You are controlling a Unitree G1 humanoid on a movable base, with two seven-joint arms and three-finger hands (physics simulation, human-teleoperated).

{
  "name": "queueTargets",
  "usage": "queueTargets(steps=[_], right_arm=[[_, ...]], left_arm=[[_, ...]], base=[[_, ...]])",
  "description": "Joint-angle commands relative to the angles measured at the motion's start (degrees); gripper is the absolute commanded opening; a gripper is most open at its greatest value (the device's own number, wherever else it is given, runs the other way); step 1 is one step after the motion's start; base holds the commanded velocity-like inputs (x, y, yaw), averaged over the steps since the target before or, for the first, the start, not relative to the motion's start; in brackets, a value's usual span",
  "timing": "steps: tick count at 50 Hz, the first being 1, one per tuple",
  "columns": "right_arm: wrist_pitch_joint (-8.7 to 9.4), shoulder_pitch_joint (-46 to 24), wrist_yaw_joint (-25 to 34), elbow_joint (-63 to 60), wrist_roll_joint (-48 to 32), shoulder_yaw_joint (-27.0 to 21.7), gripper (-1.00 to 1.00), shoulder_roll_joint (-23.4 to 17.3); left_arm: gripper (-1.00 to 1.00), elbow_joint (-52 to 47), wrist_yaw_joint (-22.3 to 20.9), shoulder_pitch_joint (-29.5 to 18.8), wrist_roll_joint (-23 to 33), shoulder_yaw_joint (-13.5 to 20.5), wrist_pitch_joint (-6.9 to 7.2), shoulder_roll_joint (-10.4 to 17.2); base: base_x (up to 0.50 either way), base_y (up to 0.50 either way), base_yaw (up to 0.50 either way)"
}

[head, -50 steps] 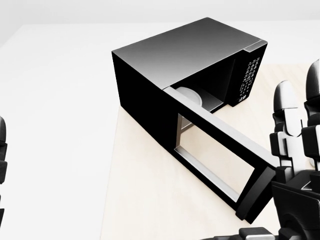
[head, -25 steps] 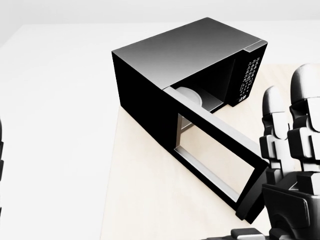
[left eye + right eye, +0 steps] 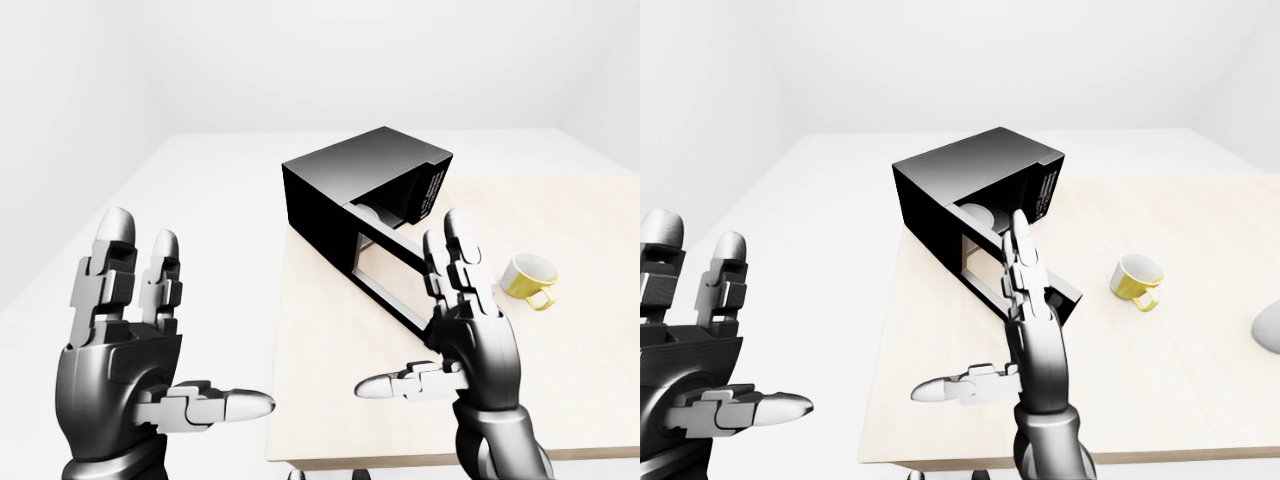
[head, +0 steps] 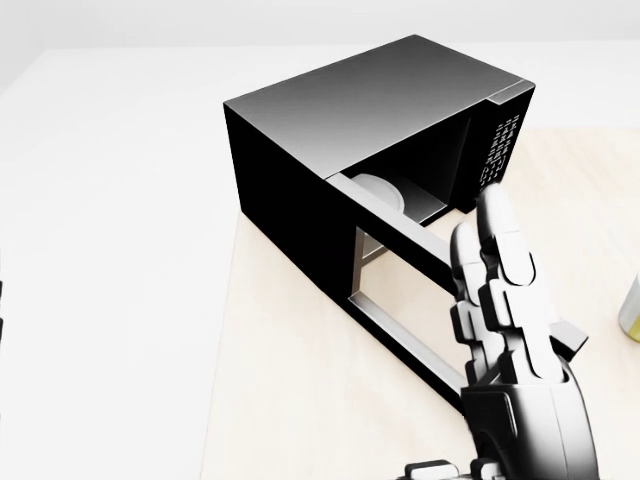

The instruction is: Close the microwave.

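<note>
Right hand (image 4: pixel 505 330) shifted left over microwave (image 4: pixel 370 150) door (image 4: pixel 430 310), fingers together, keypad writing seemingly illegible

No text, brand, number or sign can be read anywhere in these views. The only marks are on the control panel (image 4: pixel 497 150) of the microwave (image 4: pixel 370 150): rows of small white dots and dashes on the black strip at the right of its opening, seen at a steep angle and too small and blurred to make out as letters or digits. The microwave's door (image 4: pixel 420 310) and the yellow mug (image 3: pixel 528 281) on the counter (image 3: pixel 560 380) carry no lettering that shows.
</note>
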Motion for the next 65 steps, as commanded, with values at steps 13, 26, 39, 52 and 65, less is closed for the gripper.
queueTargets(steps=[13,26,39,52,65], right_arm=[[0.0,-1.45,-1.55,10.13,-0.6,1.82,1.0,-0.15],[-3.62,-4.62,-0.81,21.09,-0.93,-0.36,1.0,2.11],[-8.33,-7.17,-0.07,31.66,-1.62,-2.01,1.0,4.45],[-10.0,-9.01,0.19,38.74,-1.75,-2.93,1.0,5.9],[-10.0,-9.55,0.23,41.21,-1.83,-2.68,1.0,6.29]], left_arm=[[1.0,0.0,-0.02,-0.22,0.27,-0.11,0.0,-0.18],[1.0,0.0,-1.15,-0.3,1.25,-0.36,0.0,-1.58],[1.0,0.0,-1.0,-0.41,0.62,0.16,0.0,-1.28],[1.0,0.0,-1.25,-0.06,0.96,-0.08,0.0,-1.56],[1.0,0.0,-1.24,-0.3,1.03,-0.04,0.0,-1.61]], base=[[0.0,0.0,0.0],[0.0,0.0,0.0],[0.0,0.0,0.0],[0.0,0.0,0.0],[0.0,0.0,0.0]])
